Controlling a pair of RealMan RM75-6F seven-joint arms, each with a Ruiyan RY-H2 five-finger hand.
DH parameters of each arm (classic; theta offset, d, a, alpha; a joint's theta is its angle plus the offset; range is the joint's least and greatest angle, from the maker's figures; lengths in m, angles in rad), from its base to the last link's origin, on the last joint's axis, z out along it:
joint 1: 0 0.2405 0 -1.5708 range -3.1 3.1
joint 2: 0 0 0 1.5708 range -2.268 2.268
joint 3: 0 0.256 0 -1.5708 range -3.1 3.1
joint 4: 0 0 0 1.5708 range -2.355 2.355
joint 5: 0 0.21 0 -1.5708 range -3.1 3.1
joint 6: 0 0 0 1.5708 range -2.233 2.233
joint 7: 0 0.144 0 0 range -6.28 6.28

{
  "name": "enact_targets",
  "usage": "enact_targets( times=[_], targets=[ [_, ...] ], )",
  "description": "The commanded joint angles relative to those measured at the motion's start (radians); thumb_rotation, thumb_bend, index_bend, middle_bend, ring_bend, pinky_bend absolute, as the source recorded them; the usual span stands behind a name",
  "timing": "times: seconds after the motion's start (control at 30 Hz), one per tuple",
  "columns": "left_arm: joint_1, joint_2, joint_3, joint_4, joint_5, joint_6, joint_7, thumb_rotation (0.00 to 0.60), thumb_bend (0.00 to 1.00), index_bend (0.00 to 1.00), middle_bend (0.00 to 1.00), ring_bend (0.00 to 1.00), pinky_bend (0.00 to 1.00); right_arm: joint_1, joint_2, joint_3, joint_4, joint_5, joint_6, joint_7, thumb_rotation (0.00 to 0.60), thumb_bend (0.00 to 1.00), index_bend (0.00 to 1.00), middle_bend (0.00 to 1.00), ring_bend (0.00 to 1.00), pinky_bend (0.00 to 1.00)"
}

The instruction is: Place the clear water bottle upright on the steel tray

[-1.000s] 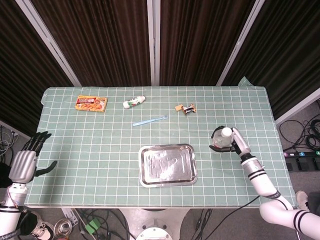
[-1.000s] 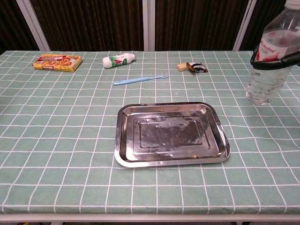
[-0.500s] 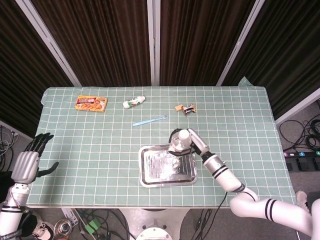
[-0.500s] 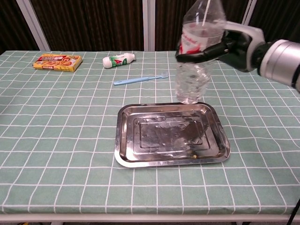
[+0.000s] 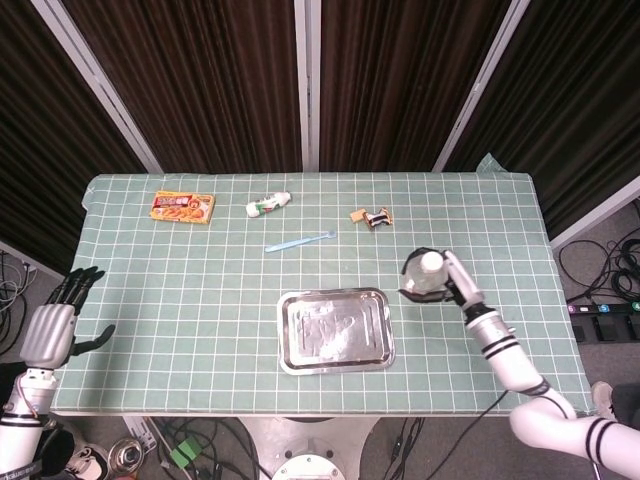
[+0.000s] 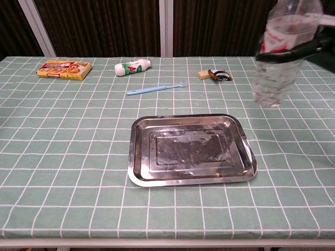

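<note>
The clear water bottle (image 5: 428, 272) with a white cap stands upright in my right hand (image 5: 455, 285), which grips it around the label. It is just right of the steel tray (image 5: 336, 330), not over it. In the chest view the bottle (image 6: 276, 68) is motion-blurred at the upper right, with dark fingers (image 6: 293, 51) wrapped round it, and its base seems slightly above the cloth. The tray (image 6: 191, 149) lies with nothing on it at the table's front centre. My left hand (image 5: 45, 332) hangs open off the table's left edge, fingers spread.
Along the back of the green checked cloth lie an orange snack box (image 5: 183, 207), a white tube (image 5: 268, 205), a blue toothbrush (image 5: 300, 241) and a small wrapped item with a tan block (image 5: 372, 217). Dark curtains close off the back.
The bottle went left to the tray's far right corner half a second ago, then came back to the right. It is now beside the tray. The left hand barely shifted.
</note>
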Motion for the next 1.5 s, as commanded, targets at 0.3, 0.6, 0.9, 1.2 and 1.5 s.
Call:
enact_targets(
  times=[0.3,0.6,0.9,1.2,1.5],
  targets=[
    [-0.009,-0.008,0.005,0.002,0.011,-0.011,0.009,0.600,0.27,0.17,0.18,0.09,0.19,-0.013,0.043,-0.015,-0.007,-0.056,0.037,0.050,0.600,0.13,0.68,0.54,0.35,0.38],
    [-0.002,0.005,-0.010,-0.019,-0.013,-0.001,0.034,0.600,0.27,0.17,0.18,0.09,0.19,0.090,-0.138,-0.021,0.064,-0.048,-0.051,0.035,0.600,0.13,0.68,0.54,0.35,0.38],
    [0.008,0.000,-0.003,-0.003,-0.013,0.003,0.022,0.600,0.27,0.17,0.18,0.09,0.19,0.127,-0.233,-0.041,0.138,-0.059,-0.089,0.079,0.600,0.13,0.68,0.54,0.35,0.38],
    [0.013,-0.001,-0.005,0.011,-0.015,0.005,0.004,0.600,0.27,0.17,0.18,0.09,0.19,0.136,-0.265,-0.076,0.205,-0.082,-0.109,0.112,0.600,0.08,0.68,0.52,0.33,0.37],
    [0.015,-0.005,-0.004,0.015,-0.007,0.013,0.001,0.600,0.28,0.17,0.18,0.09,0.19,0.154,-0.198,-0.156,0.205,-0.210,-0.106,0.157,0.600,0.00,0.12,0.23,0.02,0.10]
  ],
)
